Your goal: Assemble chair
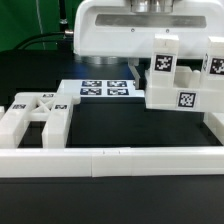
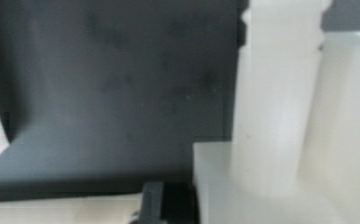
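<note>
The chair is in loose white pieces. A flat X-braced panel (image 1: 36, 112) lies at the exterior view's left. A blocky piece with black-and-white tags (image 1: 176, 78) hangs in my grip at the right, just below my white hand. My gripper (image 1: 138, 72) sits against that piece's left side, and the piece mostly hides its fingertips. In the wrist view a blurred white post (image 2: 283, 100) fills one side, with a white block (image 2: 248, 185) at its foot. One dark finger (image 2: 156, 203) shows right beside that block. The jaws look shut, with a thin part of the tagged piece pinched between them.
The marker board (image 1: 104, 88) lies flat on the black table (image 1: 110, 125) behind the middle. A long low white border rail (image 1: 110, 161) runs across the front. A second white piece (image 1: 216, 120) lies at the far right edge.
</note>
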Robot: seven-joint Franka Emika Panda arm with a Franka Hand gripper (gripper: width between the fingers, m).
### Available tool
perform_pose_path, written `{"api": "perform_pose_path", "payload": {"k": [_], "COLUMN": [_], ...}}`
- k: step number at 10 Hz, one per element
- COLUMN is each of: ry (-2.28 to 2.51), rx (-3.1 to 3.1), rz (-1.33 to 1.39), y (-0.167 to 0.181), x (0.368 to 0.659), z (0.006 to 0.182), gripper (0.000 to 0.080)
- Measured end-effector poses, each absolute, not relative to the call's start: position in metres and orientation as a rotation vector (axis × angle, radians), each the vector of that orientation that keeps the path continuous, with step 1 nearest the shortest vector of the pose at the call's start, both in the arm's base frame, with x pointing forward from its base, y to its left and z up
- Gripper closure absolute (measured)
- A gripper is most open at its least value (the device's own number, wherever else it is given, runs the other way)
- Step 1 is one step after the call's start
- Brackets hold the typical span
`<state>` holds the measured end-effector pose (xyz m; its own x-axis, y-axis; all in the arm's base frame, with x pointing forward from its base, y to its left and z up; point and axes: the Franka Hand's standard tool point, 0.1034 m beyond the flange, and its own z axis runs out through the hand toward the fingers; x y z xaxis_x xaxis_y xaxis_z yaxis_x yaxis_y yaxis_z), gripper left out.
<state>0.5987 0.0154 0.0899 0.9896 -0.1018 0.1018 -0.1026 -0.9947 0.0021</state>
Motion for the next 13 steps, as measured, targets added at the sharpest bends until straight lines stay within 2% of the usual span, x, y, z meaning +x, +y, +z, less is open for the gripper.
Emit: {"api": "perform_pose_path", "payload": {"k": [2,4,5,8,13], "ry": [-0.167,-0.171,0.008,0.138,0.107], "rx": [3.125,3.141,3.141,3.131,2.928], "rz": [0.143,-0.072,-0.198,-0.541,-1.158], "y": [0.017,0.017,0.012,0.002,-0.007], "x": [0.594,0.59,0.585,0.581,0.561], "z": [0.084,0.083,0.08,0.075,0.066], "gripper": [0.0766,0.0766,0.0766,0.0766,0.0766]}}
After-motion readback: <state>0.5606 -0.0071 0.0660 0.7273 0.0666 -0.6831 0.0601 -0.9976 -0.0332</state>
